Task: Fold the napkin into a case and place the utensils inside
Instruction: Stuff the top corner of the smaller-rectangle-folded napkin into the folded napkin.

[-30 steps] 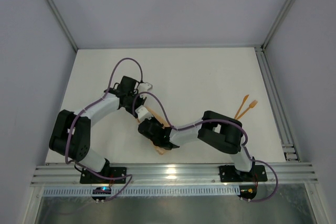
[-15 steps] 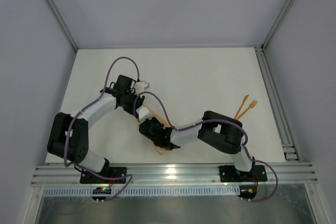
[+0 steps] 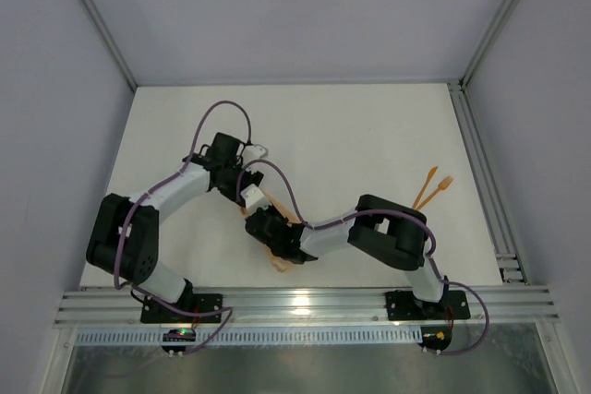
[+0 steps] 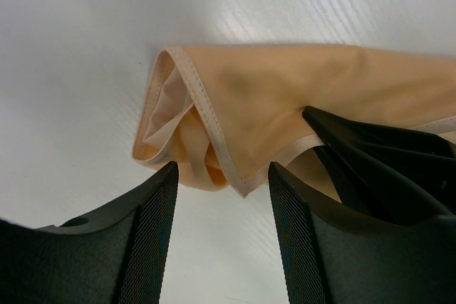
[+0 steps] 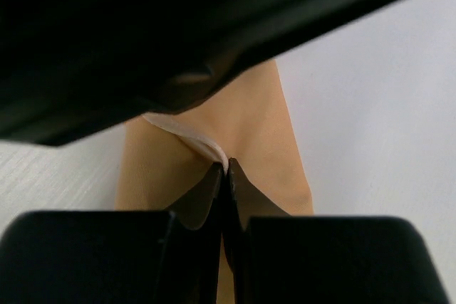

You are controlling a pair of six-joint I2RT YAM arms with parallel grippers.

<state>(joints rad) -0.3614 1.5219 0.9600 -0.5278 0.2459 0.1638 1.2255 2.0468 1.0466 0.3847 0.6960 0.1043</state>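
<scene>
The peach-orange napkin lies folded into a narrow strip on the white table, and its layered, hemmed end points at my left gripper. That gripper is open. Its mesh-padded fingers stand either side of the cloth's tip without pinching it. My right gripper is shut on the napkin's pale hem. From above, both grippers meet over the napkin, which the arms mostly hide. Two orange utensils lie side by side far to the right, away from both grippers.
The right gripper's black fingers press on the cloth close beside my left fingers. The left arm's dark body hangs right over the right gripper. A metal rail borders the table's right side.
My left gripper has gone from shut to open and let go of the napkin's end. The right gripper keeps its pinch on the hem and has not moved.
</scene>
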